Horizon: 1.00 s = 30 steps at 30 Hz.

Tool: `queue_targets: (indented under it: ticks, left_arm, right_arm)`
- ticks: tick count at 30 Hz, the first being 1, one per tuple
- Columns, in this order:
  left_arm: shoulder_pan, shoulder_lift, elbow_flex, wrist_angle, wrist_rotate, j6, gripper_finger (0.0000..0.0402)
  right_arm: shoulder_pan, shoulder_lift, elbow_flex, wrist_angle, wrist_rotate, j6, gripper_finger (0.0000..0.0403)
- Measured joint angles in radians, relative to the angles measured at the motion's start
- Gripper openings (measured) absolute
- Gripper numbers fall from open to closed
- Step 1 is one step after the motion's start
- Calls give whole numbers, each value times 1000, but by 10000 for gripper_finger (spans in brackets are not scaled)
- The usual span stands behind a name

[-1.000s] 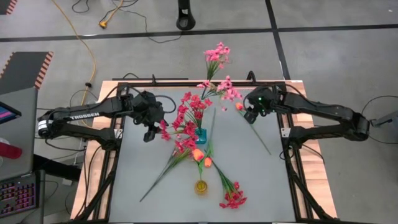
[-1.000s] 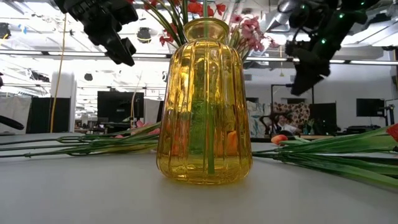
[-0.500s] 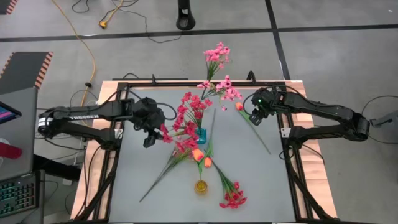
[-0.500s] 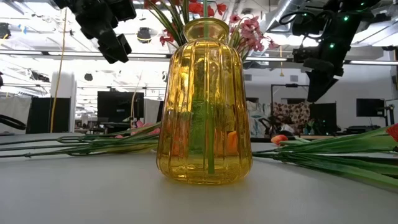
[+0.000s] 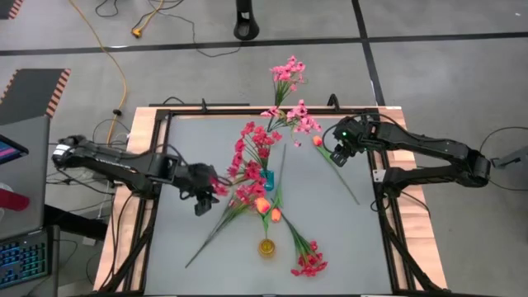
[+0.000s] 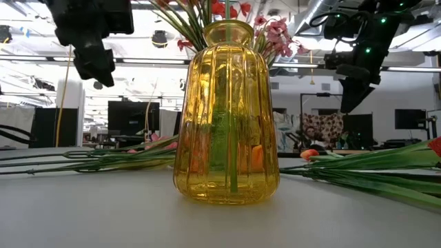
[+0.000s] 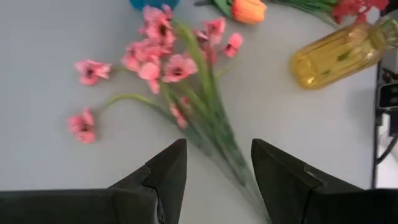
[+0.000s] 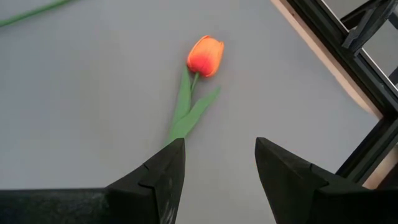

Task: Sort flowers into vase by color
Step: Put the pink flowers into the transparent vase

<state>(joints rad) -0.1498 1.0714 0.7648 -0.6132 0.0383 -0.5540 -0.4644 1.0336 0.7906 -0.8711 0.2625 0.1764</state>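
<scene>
A deep-pink spray lies on the grey table, its stems running toward the near left. My left gripper hangs open above those stems, touching nothing. My right gripper hovers open over the stem of an orange tulip lying at the far right. A yellow glass vase stands near the front edge, and a green stem shows inside it. A small blue vase at mid-table holds a red spray. Two orange tulips show between the vases.
Light-pink sprays stand upright with the blue vase's red spray at mid-table. A red spray lies by the yellow vase, at the near right. A black frame borders the table. Bare grey tabletop lies at the far left.
My left gripper has swung toward the table's near edge and sunk a little, rolling about its own axis, and now hangs over the deep-pink spray's stems. My right gripper has tipped a little further downward in place. No flower has moved.
</scene>
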Motion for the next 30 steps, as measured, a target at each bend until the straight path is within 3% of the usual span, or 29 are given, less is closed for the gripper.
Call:
queue_targets:
  ticks: [12, 18, 25, 30]
  left_arm:
    - [-218, 215, 24, 86, -101, -190, 167]
    - [-236, 377, 98, 66, -124, -247, 167]
    - [-236, 537, 227, -108, -125, -286, 167]
    - [-239, 618, 293, -137, -125, -296, 167]
  right_arm:
    - [0, 0, 0, 1, -2, 0, 221]
    - [0, 0, 0, 0, -2, 0, 221]
    - [0, 0, 0, 1, -2, 0, 221]
    - [0, 0, 0, 1, -2, 0, 221]
